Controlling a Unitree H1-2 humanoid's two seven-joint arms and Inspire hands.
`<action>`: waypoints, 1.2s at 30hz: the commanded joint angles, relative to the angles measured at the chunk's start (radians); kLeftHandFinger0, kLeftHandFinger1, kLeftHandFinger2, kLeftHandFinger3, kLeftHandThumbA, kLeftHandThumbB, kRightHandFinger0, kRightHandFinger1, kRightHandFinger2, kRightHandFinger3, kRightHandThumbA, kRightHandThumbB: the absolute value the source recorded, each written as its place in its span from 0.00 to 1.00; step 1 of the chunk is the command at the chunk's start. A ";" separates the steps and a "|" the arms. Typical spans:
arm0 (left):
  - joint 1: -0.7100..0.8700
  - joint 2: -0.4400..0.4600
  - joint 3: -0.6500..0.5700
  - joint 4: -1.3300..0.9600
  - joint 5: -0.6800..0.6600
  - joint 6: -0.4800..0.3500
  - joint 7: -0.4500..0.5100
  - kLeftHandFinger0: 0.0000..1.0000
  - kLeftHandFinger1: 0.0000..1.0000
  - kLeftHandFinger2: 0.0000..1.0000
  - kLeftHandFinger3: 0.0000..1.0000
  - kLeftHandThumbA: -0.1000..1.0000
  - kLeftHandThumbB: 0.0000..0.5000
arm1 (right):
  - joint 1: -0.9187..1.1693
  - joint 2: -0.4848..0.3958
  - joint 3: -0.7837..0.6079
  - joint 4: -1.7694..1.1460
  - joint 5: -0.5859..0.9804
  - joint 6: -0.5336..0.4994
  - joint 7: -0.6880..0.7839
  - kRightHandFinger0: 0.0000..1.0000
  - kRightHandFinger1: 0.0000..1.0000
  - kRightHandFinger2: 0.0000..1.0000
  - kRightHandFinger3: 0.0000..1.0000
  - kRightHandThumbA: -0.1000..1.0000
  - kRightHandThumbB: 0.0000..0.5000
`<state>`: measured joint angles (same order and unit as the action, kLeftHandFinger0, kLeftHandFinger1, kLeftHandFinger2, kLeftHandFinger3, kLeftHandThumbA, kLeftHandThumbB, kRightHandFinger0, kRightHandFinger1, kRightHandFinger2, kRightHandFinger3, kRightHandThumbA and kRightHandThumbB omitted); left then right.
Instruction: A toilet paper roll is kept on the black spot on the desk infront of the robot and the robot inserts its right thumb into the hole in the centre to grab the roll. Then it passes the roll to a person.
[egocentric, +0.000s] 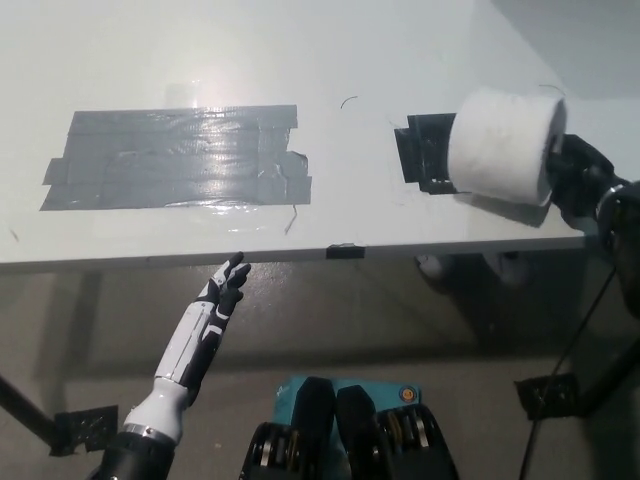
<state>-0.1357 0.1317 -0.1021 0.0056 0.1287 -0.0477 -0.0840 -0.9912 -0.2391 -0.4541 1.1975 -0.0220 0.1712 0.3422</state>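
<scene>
Head view, right hand (578, 180) gripping toilet paper roll (503, 142), apparently lifted, left hand (222, 295) open below desk (300, 50).

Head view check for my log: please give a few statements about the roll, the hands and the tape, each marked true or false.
1. The right hand holds the roll. True.
2. The roll stands upright on the black spot. False: it is tipped on its side, lifted beside the spot.
3. The left hand rests on the grey tape. False: it hangs below the desk edge, fingers apart.
4. A person's hand reaches for the roll. False: none is visible.
</scene>
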 joint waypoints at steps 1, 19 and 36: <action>-0.088 0.011 0.021 -0.014 -0.022 -0.017 -0.008 1.00 1.00 1.00 1.00 1.00 0.11 | 0.014 0.072 -0.207 -0.088 0.353 0.099 0.106 0.00 0.21 0.59 0.98 0.00 0.31; -0.151 0.005 0.023 -0.002 -0.012 -0.009 0.000 1.00 1.00 1.00 1.00 1.00 0.09 | 0.090 0.200 -0.128 -0.580 0.627 0.299 0.114 0.00 0.42 0.80 1.00 0.00 0.25; -0.159 0.008 0.020 0.002 -0.011 -0.010 -0.004 1.00 1.00 1.00 1.00 1.00 0.08 | 0.210 0.178 0.158 -0.935 0.862 0.299 -0.030 0.00 0.39 0.82 0.96 0.00 0.28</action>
<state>-0.2400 0.1309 -0.0971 0.0155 0.1278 -0.0478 -0.0838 -0.7443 -0.0476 -0.4015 0.4534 0.5912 0.4424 0.3572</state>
